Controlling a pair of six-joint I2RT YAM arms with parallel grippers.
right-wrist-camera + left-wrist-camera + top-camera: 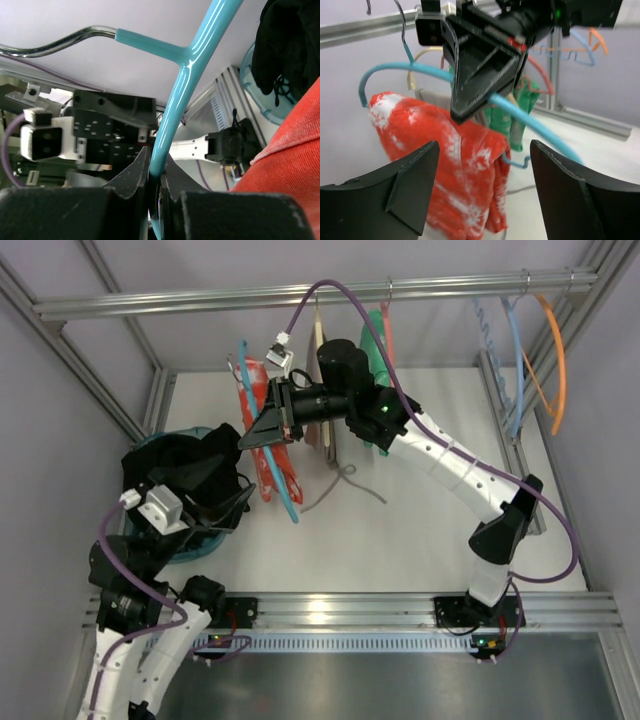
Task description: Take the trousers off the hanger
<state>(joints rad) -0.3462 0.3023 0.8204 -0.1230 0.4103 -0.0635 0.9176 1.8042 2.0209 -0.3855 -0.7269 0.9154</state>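
Right gripper: my right gripper (156,172) was clamped tight on the hanger (175,100), fingers pinched around 1 light-blue arm just below the fork where the metal hook joins.
Left gripper: my left gripper (484,150) stood wide, holding nothing, its 2 fingers framing the cloth without touching it.
Trousers: the trousers (435,150) hung folded over the hanger's lower bar, red-orange with pale patches, drooping under my right gripper and in front of the green garment (500,117).
Step in hand: as I judged it, this was the reach-in. The right side steadied the hanger, and the left had to close on cloth.
How to do it well: I reckoned the bite belonged low on the hanging fold, well under the blue bar, so the fingers took fabric only. The pull should then run down, not along the bar toward its free end, since the fold could snag on the small hook at the bar's tip.
Risk: a hard tug could twist the hanger in my right grip.
Basket: the teal basket (185,545) sat at the left of the table, beside my left arm.
Basket contents: 1 black garment (190,465) was heaped in it, rising above the rim. Whether anything lay underneath, I could not tell. The trousers were not in it.
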